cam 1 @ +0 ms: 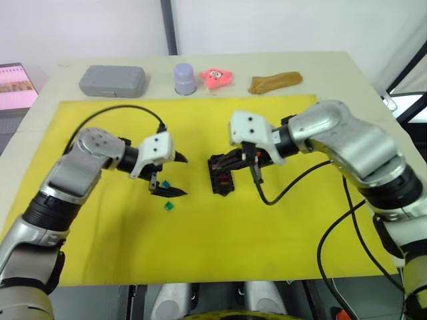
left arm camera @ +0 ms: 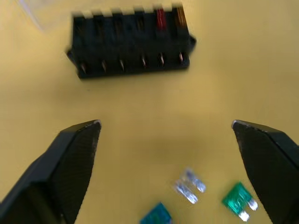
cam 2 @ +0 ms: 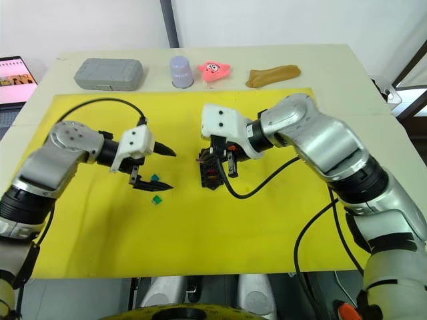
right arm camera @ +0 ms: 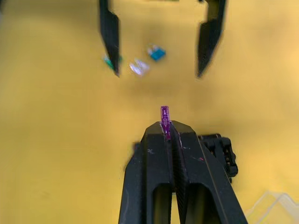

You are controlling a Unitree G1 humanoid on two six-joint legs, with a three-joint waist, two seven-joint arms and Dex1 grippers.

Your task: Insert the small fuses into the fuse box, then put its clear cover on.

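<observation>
Fuses first, on my left: three loose ones lie on the yellow mat (cam 1: 280,233) under my left gripper (cam 1: 175,177), a teal fuse (left arm camera: 156,217), a pale grey fuse (left arm camera: 189,185) and a green fuse (left arm camera: 239,201), close together but, as far as I can tell, not touching. That gripper hovers just above them with its jaws spread wide, holding nothing. Further right sits the fuse box (left arm camera: 131,44), a black block lying on the mat, with a red and an amber-looking fuse already seated at one end of its row and the other slots looking empty. Over it I have my right gripper (right arm camera: 166,130), jaws pressed together on a purple fuse (right arm camera: 164,116) that sticks up past the fingertips. The clear cover (right arm camera: 273,207) lies on the mat just beside the box, not yet fitted. For this insertion I judge the main thing is to line the purple fuse's blades square with an empty slot before pressing, then push straight down without rocking; the box is light and could slide or tip, so I would keep the force vertical and gentle, and release only once the fuse sits level with its neighbours. Along the far edge sit a grey case (cam 1: 112,80) and small toys, well apart.
</observation>
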